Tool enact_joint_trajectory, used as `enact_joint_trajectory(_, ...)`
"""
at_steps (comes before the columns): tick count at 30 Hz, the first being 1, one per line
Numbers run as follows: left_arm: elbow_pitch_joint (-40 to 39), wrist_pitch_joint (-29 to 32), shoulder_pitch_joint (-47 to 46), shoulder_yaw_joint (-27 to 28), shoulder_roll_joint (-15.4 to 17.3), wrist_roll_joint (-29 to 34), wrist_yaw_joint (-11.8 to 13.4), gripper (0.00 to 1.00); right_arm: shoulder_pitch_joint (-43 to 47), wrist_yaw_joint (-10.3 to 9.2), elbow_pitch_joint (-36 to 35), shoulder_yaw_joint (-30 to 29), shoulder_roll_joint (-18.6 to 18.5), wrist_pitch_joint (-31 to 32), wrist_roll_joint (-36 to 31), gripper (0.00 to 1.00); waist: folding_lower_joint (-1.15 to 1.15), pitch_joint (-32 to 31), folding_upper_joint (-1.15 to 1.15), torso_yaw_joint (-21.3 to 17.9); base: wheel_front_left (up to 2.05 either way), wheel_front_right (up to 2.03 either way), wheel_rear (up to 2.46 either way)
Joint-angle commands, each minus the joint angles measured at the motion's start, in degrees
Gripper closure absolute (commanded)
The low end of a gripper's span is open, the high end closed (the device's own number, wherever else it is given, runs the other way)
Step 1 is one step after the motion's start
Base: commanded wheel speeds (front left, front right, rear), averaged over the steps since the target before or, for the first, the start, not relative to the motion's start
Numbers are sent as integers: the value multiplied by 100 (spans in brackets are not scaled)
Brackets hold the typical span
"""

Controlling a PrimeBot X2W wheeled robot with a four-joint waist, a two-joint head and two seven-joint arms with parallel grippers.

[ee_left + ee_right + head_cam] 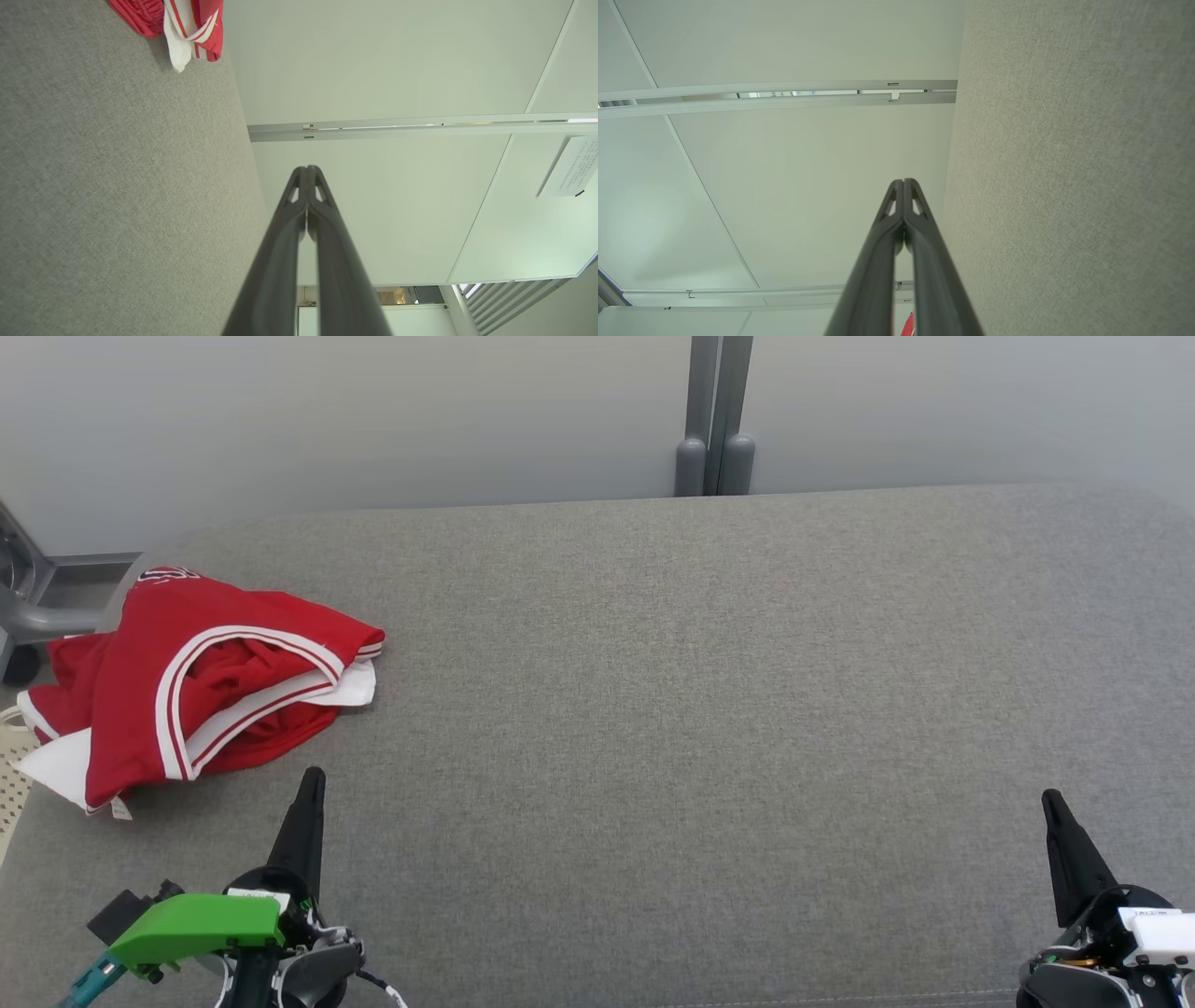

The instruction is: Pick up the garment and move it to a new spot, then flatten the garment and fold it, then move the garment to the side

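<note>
From the head view, the grey fabric-covered table [700,709] spread wide and bare across its middle and right, its far edge running along a pale wall with a grey post [714,415] behind it. The garment [187,681], red with white striped trim and a white lining, lay crumpled at the table's left edge, its left part seeming to lap over that rim, close to a grey wheeled frame [37,607]. The left gripper [313,782] sat low at the near left, fingers pressed together and pointing up the view, its tip just short of the garment's near hem and not touching it; a green housing [196,929] rode on its wrist. The right gripper [1050,798] sat at the near right, closed and empty, well apart from the garment. In the left wrist view, the left gripper [307,170] showed both fingers meeting at the tips, holding nothing, above open table [117,186], with the garment [187,23] at the top edge and a metal rail [420,128] crossing the wall. In the right wrist view, the right gripper [903,182] was likewise shut on nothing, bare table [1073,186] along the right side
</note>
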Motion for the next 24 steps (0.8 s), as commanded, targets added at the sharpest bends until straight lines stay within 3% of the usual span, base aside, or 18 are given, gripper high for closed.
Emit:
enact_joint_trajectory(1, -13, -14, -94, 4, 8, -26, -11, 100, 58, 3, -22, -9, -23, 17, -1, 100, 0, 0, 0, 0, 0, 0, 0)
enact_joint_trajectory(9, -13, -14, -94, 4, 8, -26, -11, 100, 59, 3, -22, -9, -23, 17, -2, 100, 0, 0, 0, 0, 0, 0, 0)
enact_joint_trajectory(10, 0, 0, 0, 0, 0, 0, 0, 0, 0, 0, 0, 1, 0, 0, 0, 0, 0, 0, 0, 0, 0, 0, 0)
enact_joint_trajectory(24, 207, -238, 269, -94, 1, 77, 2, 0, -60, -1, 303, 390, 65, -279, -163, 0, 0, -66, 0, -15, 0, 0, 0)
